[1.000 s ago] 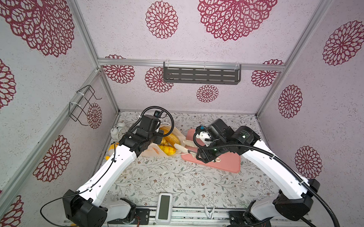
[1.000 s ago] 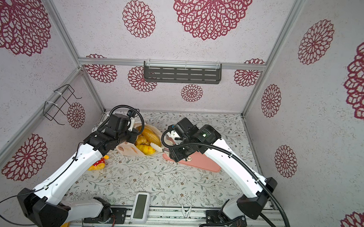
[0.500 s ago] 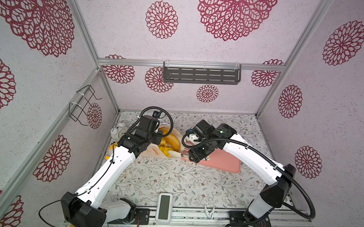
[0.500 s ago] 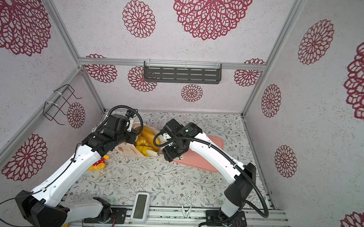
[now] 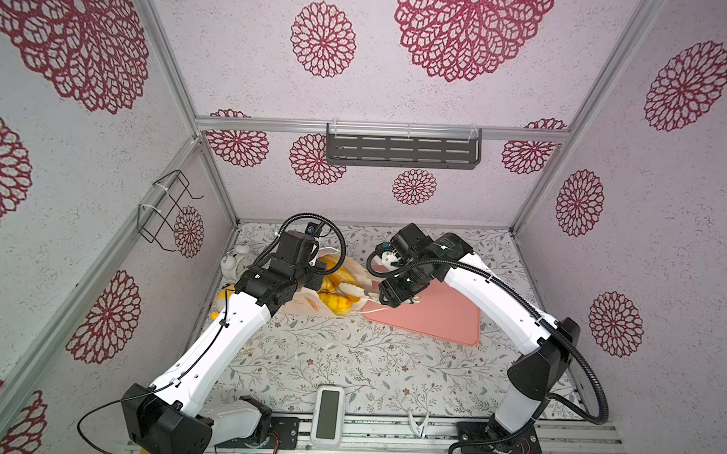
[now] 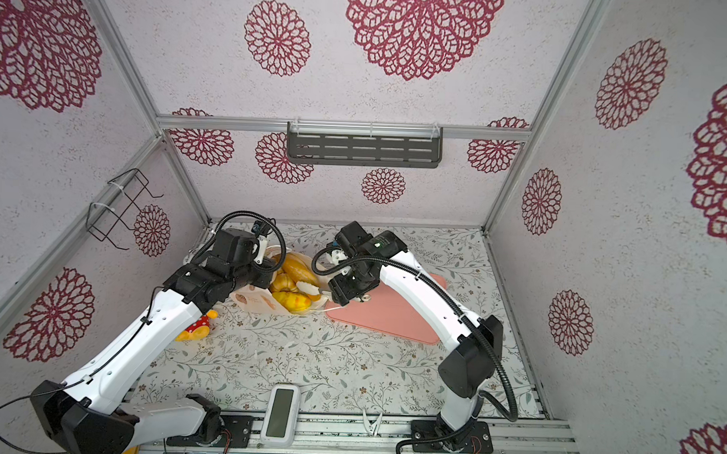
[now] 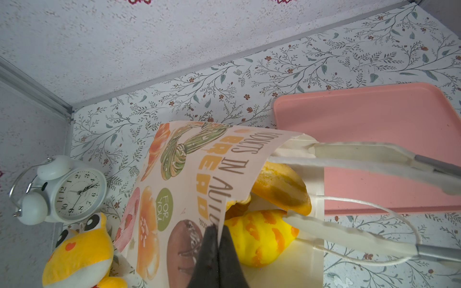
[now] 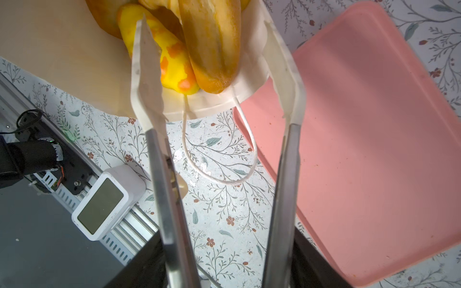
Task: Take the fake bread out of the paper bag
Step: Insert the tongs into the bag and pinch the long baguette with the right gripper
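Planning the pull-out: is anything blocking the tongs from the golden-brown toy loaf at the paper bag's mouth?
Nothing visible does. The right gripper's open white-tipped tongs straddle the long golden-brown toy loaf at the cream paper bag's open mouth; the left gripper pinches the flap aside.

In both top views the white-and-black left arm rises from the near-left base and leans toward the far middle, its wrist bent down. Its black left gripper (image 7: 217, 239) has both fingers pressed together, pinching the printed edge of the cream paper bag (image 7: 189, 179). The right arm arches from the near-right base, elbow high, and reaches leftward. Its right gripper (image 8: 212, 47), fitted with long metal tong arms ending in cream-white tips (image 8: 143, 72), stands spread apart.
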`<state>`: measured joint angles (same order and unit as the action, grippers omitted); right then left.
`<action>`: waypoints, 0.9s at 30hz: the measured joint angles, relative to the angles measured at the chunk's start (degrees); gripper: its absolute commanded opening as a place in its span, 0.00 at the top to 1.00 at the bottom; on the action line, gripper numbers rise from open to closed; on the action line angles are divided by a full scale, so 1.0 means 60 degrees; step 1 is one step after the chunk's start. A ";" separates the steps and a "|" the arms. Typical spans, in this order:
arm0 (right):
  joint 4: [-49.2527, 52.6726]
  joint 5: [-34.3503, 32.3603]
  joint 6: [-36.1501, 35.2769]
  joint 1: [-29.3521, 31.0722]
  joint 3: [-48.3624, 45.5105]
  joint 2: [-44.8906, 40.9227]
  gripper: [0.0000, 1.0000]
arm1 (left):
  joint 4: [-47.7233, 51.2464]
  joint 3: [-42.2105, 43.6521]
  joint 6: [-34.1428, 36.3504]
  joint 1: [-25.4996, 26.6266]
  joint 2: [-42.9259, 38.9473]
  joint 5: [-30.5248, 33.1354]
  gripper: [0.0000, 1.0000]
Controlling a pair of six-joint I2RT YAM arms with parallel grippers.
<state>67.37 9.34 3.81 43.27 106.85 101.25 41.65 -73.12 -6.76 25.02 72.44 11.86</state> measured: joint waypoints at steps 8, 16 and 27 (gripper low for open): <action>-0.0149 0.0572 -0.0302 0.0011 0.0011 0.0652 0.32 | 0.0033 0.0000 0.0004 0.0000 0.0000 -0.0087 1.00; -0.0412 0.0528 -0.0328 -0.0087 0.0011 0.0834 0.37 | 0.0040 0.0000 0.0000 0.0000 0.0000 -0.0109 1.00; -0.0692 0.0492 -0.0539 -0.0339 0.0011 0.1304 0.56 | 0.0066 0.0000 0.0000 0.0000 0.0000 -0.0149 1.00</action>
<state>63.22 12.29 0.58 41.23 106.91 109.08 42.04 -73.12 -6.76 25.02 72.44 10.96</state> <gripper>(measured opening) 0.476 0.039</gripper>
